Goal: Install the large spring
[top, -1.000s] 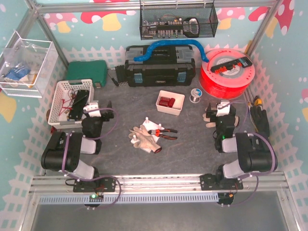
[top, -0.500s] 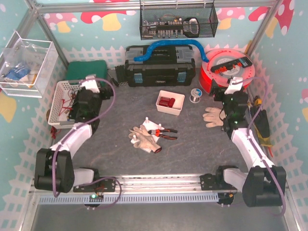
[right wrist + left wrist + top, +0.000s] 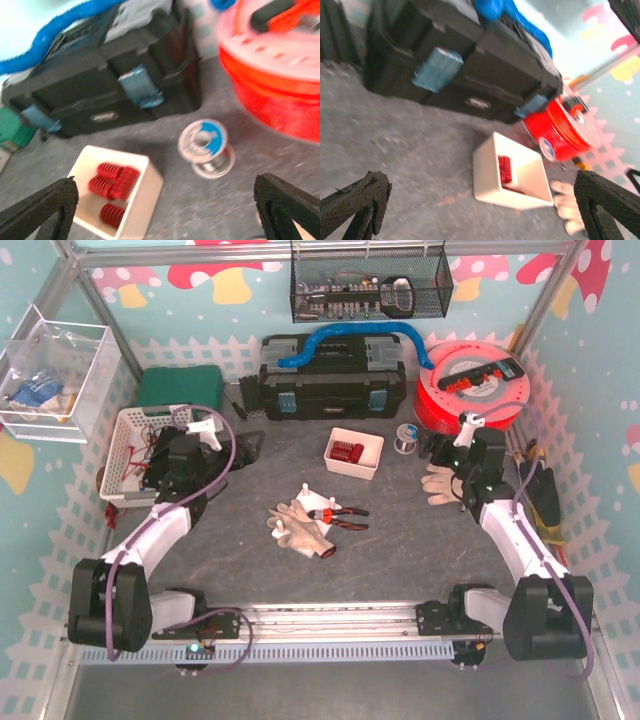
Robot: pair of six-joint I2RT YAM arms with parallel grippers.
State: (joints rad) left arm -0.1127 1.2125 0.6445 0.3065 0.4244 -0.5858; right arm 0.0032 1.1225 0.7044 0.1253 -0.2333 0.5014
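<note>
Text? Can't read toolbox badge point(image 3: 105, 116) or spool label point(image 3: 207, 140), too blurry. Shows left gripper point(image 3: 480, 192) and right gripper point(image 3: 166, 192) spread wide, holding nothing.

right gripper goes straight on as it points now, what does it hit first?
Probably the table between the spring tray and the wire spool; beyond that, the black toolbox. Depth is unclear.

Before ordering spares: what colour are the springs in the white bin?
The springs are red; right wrist view.
</note>
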